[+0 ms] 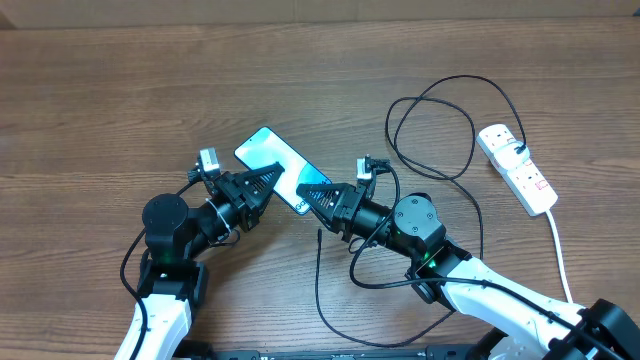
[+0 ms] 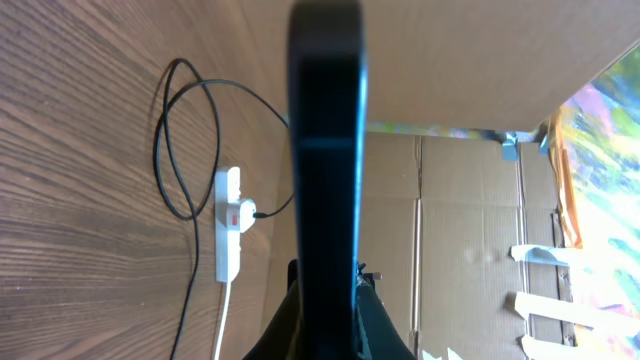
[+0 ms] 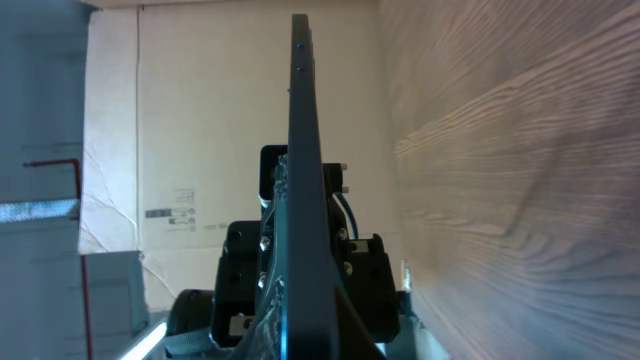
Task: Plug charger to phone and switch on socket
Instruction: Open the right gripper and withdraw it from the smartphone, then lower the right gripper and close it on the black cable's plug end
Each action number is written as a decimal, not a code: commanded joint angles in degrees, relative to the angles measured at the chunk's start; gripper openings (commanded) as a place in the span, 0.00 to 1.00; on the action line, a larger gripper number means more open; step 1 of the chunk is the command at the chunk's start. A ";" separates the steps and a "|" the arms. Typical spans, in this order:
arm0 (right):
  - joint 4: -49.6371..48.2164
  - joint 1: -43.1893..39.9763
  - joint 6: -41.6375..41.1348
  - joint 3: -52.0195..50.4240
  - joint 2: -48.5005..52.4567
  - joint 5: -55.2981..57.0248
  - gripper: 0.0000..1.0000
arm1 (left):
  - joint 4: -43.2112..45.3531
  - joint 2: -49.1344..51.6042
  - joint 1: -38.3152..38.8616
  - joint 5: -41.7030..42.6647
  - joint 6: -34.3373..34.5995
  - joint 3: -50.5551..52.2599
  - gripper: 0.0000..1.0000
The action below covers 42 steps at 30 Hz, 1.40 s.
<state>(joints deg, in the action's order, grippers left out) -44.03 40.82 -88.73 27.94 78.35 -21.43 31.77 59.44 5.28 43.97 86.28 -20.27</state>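
Together, the two arms clamp the phone at mid-table, its pale screen facing up. From overhead we see the left gripper clenched on the phone's near long edge, and the right gripper pinching the end that points toward the socket. Each wrist camera gives us the phone edge-on as a dark blade rising between that arm's own fingers. The charger loops in black across the wooden table, one end meeting the socket. Its free tip lies on the wood just beside the right arm, apart from the phone. We cannot tell how the socket's red switches stand. A white cord trails from the socket toward the near edge.
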 commanded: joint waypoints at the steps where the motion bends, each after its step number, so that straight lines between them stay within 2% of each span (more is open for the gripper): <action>1: 1.38 0.44 0.46 0.13 -1.29 0.76 0.13 | 0.90 0.11 0.42 0.42 -0.26 -0.20 0.04; 9: 3.15 0.44 0.46 0.13 -1.31 -1.40 0.21 | 0.90 0.11 0.42 -1.11 -0.26 -0.20 0.04; 14: 5.09 0.44 0.48 0.13 -1.31 -1.36 0.32 | 0.20 0.13 0.37 -1.11 -0.81 -0.20 0.04; 16: 6.19 0.42 0.90 0.13 -1.31 -1.33 0.35 | -1.27 0.13 0.26 -1.42 -3.56 -0.20 0.04; 19: 6.62 0.26 8.63 0.13 -1.31 -1.03 0.43 | -6.64 0.17 -0.52 -2.97 -9.35 -0.20 0.04; 23: 9.01 0.26 21.84 0.13 -1.31 0.66 0.63 | -14.14 0.90 -3.63 -4.44 -14.19 -0.20 0.04; 27: 14.78 0.26 29.86 0.13 -1.31 5.25 0.69 | -15.28 2.78 -7.87 -2.08 -16.52 -0.20 0.04; 32: 24.72 0.26 36.48 0.44 -1.31 12.57 0.73 | -15.19 4.46 -11.58 1.53 -17.66 -0.20 0.04; 38: 38.38 0.26 41.75 4.22 -1.31 18.23 0.73 | -13.00 6.25 -12.02 7.87 -18.34 -0.22 0.04; 42: 48.96 0.33 44.11 8.66 -1.31 23.45 0.73 | -7.65 8.92 -12.04 13.20 -13.51 -0.26 0.04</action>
<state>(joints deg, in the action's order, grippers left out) 1.54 40.97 -48.80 32.18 77.78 -4.29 21.37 66.87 -6.48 49.82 70.43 -20.16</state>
